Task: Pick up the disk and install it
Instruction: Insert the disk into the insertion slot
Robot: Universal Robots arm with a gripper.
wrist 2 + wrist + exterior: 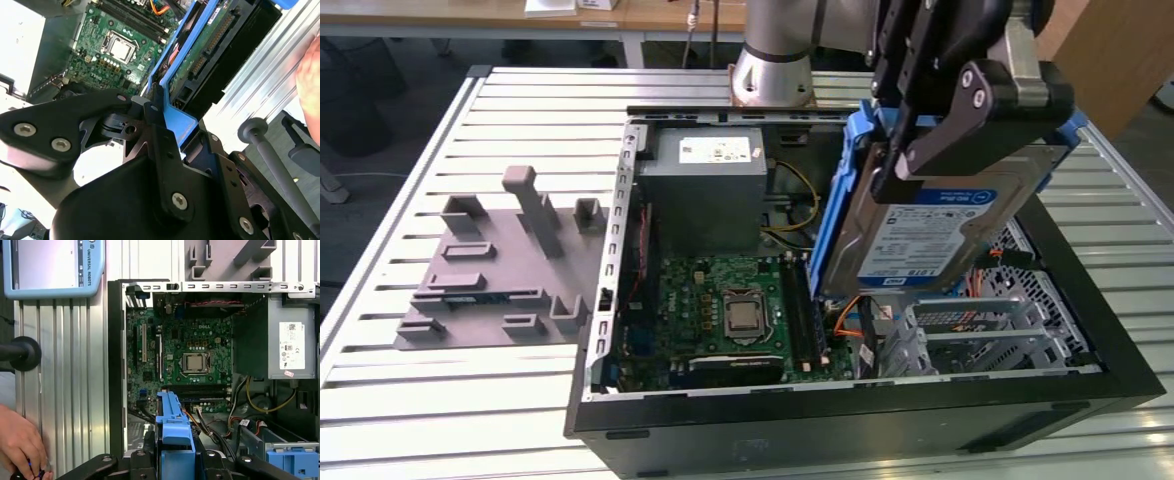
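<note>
My gripper is shut on the disk, a silver hard drive with a blue-and-white label and a blue plastic frame. I hold it by its upper edge, standing almost upright and slightly tilted, above the right half of the open computer case. Its lower end hangs just over the silver drive cage. In the first wrist view the blue frame of the disk runs edge-on between the black fingers. In the second wrist view the disk shows its green circuit side and the gripper clamps the frame.
Inside the case lie the green motherboard, the grey power supply and orange and yellow cables. A grey fixture plate sits on the slatted table at the exterior view's left. A person's hand rests beside the case.
</note>
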